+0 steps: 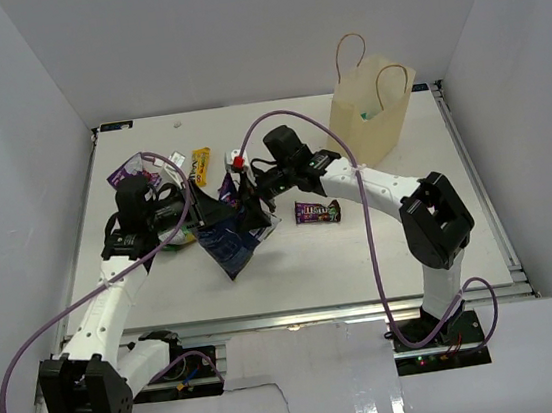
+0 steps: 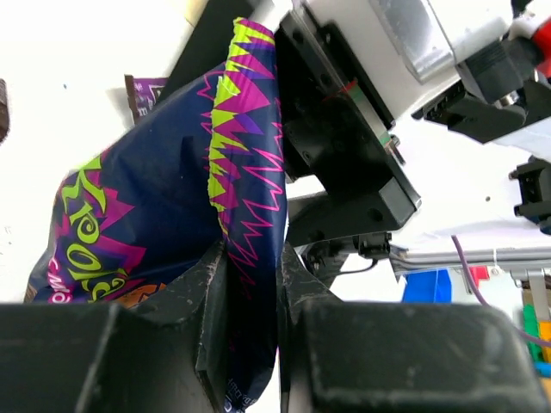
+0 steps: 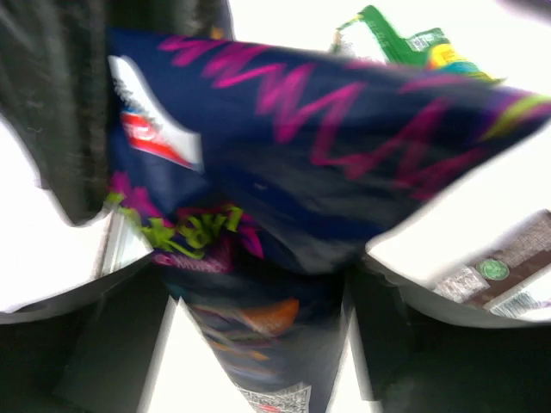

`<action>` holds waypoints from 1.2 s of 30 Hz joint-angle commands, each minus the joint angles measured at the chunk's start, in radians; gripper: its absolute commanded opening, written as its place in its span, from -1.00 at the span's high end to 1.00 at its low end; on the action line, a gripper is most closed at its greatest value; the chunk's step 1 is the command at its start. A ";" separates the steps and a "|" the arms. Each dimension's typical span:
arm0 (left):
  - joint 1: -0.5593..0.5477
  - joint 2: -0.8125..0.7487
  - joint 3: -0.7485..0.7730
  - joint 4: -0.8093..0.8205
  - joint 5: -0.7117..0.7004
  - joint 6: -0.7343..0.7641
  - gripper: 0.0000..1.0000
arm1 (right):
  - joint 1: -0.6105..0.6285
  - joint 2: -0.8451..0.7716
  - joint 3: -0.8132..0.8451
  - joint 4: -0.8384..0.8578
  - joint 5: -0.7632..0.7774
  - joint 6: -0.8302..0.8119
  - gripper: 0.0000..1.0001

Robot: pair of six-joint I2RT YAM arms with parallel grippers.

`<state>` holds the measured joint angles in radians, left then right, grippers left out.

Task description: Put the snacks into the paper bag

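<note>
White walls enclosed a white desk (image 1: 364,266) on three sides. The large dark blue bag (image 1: 228,243) sat near desk centre, held upright between both arms. Whether its lower end touched the desk could not be determined.

The left claw (image 2: 251,284) reached the bag from 9 o'clock. Its fingers (image 2: 211,301) were clamped together on the bag's crimped, zigzag-printed edge.

The right claw (image 3: 258,275) reached in from 2 o'clock and stood wide apart, with the bag's body between its fingers. The wrist view was blurred, so contact could not be confirmed.

Positions taken from the blue bag:
- The brown bar (image 1: 317,211) lay flat at 3 o'clock.
- The yellow bar (image 1: 200,165) lay at 12 o'clock.
- A small purple pack (image 1: 126,172) lay at 10 o'clock.
- A green-white pouch (image 3: 387,30) lay just beside the bag.
- The paper bag (image 1: 371,114) stood upright at 1 o'clock, near the far desk edge and well apart, with both loop handles up.
</note>
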<state>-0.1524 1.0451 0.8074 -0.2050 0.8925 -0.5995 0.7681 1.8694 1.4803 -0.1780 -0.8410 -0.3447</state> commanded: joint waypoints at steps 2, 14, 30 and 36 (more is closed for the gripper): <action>-0.016 -0.080 0.082 0.124 0.076 -0.055 1.00 | 0.017 -0.001 0.038 0.041 -0.117 0.009 -0.25; -0.016 -0.076 0.234 -0.016 -0.173 0.039 -0.24 | -0.015 -0.171 -0.060 0.038 -0.191 -0.036 0.85; -0.016 -0.237 0.299 -0.206 -0.750 0.162 -0.73 | -0.307 -0.198 0.519 -0.063 -0.049 -0.068 0.85; -0.018 -0.272 0.188 -0.195 -0.745 0.141 -0.73 | -0.490 -0.200 0.686 -0.054 0.089 -0.150 0.84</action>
<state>-0.1707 0.7895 1.0290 -0.3889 0.1768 -0.4526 0.3428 1.7290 2.0960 -0.3279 -0.8150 -0.4374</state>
